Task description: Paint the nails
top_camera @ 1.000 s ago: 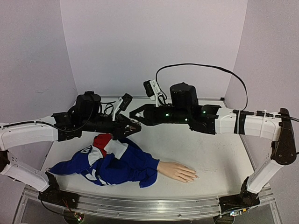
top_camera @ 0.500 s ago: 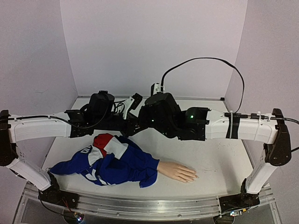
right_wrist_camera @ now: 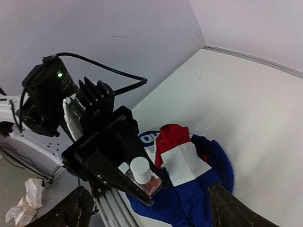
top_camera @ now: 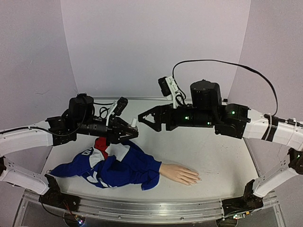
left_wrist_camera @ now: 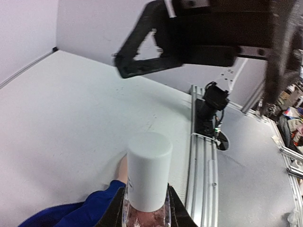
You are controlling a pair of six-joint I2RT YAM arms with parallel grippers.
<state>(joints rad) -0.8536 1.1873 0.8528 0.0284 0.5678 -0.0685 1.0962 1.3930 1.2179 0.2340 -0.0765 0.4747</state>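
My left gripper (top_camera: 132, 127) is shut on a small pinkish polish bottle (left_wrist_camera: 147, 176) with a white cap (right_wrist_camera: 140, 170), held above the table. My right gripper (top_camera: 144, 120) stands open just right of the cap, apart from it, with nothing between its fingers (right_wrist_camera: 78, 211). The beige mannequin hand (top_camera: 180, 173) lies palm down near the front edge, below both grippers. Its arm is in a blue sleeve (top_camera: 124, 168). The nails at its fingertips (top_camera: 195, 179) are too small to make out.
The sleeve belongs to a crumpled blue, red and white jacket (right_wrist_camera: 189, 165) spread at the front left of the white table (top_camera: 218, 156). A metal rail (left_wrist_camera: 201, 179) runs along the near edge. Lilac walls (top_camera: 156, 42) close the back and sides.
The right gripper, shut by the bottle's cap half a second ago, has opened and pulled back to the right. The left arm has dropped lower with the bottle, which keeps its cap.
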